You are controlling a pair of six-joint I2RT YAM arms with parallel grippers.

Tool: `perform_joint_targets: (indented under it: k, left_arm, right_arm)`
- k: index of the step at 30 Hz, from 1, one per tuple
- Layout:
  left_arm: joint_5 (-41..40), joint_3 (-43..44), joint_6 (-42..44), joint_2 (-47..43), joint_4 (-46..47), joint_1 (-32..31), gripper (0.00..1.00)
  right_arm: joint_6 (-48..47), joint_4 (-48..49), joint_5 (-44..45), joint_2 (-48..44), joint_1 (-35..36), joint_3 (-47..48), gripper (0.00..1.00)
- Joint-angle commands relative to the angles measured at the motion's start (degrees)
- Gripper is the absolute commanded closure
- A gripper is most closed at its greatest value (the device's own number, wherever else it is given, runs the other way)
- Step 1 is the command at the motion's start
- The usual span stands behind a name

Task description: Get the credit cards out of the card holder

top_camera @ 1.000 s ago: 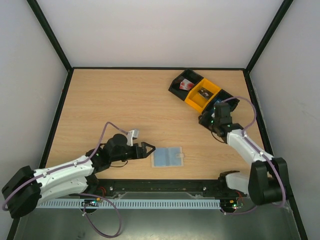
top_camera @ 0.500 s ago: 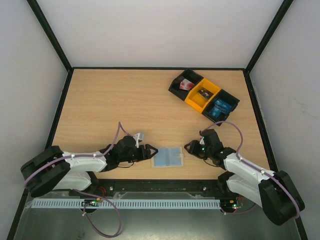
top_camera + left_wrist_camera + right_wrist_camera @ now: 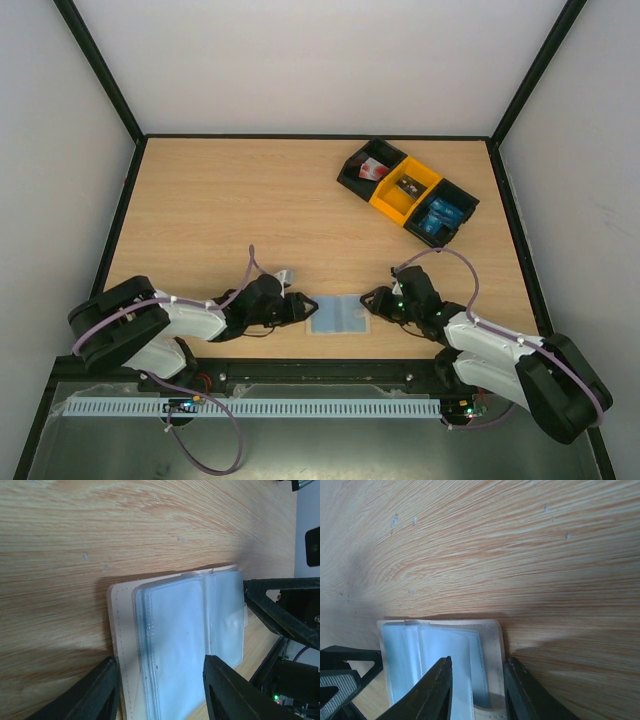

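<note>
The card holder lies flat on the table. At its left end the left gripper stands over its edge, jaws half-wide. At its right end is the right gripper, jaws narrow. Whether the fingertips touch the holder is unclear.

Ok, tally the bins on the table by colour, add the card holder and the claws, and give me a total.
Black bins: 2
Yellow bins: 1
Card holder: 1
Claws: 2
Total: 6
</note>
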Motion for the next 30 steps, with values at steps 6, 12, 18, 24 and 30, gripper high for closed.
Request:
perform_joint_targets:
  k: [6, 12, 18, 24, 30]
  left_arm:
    - [-5.4, 4.2, 0.1, -6.6, -9.5, -1.7, 0.43]
    - [-3.2, 6.8, 0.7, -8.7, -11.8, -2.2, 0.38]
    - [-6.0, 9.8, 1.2, -5.6, -15.1, -4.8, 0.38]
    - [-6.0, 9.4, 0.5, -0.5, -13.7, -4.8, 0.38]
    - [-6.7, 9.7, 0.2, 3.6, -13.7, -4.8, 0.39]
  right_arm:
    - [1.1, -0.7, 1.8, -2.2, 1.0, -2.1, 0.74]
    - [1.2, -0.3, 2.5, -2.2, 1.1, -2.8, 0.76]
    - [1.5, 0.7, 2.6, -0.6, 1.3, -2.7, 0.77]
    - [1.8, 0.5, 3.0, -1.3, 1.7, -3.2, 0.77]
    - [2.8, 1.5, 3.2, -2.2, 2.0, -5.0, 0.77]
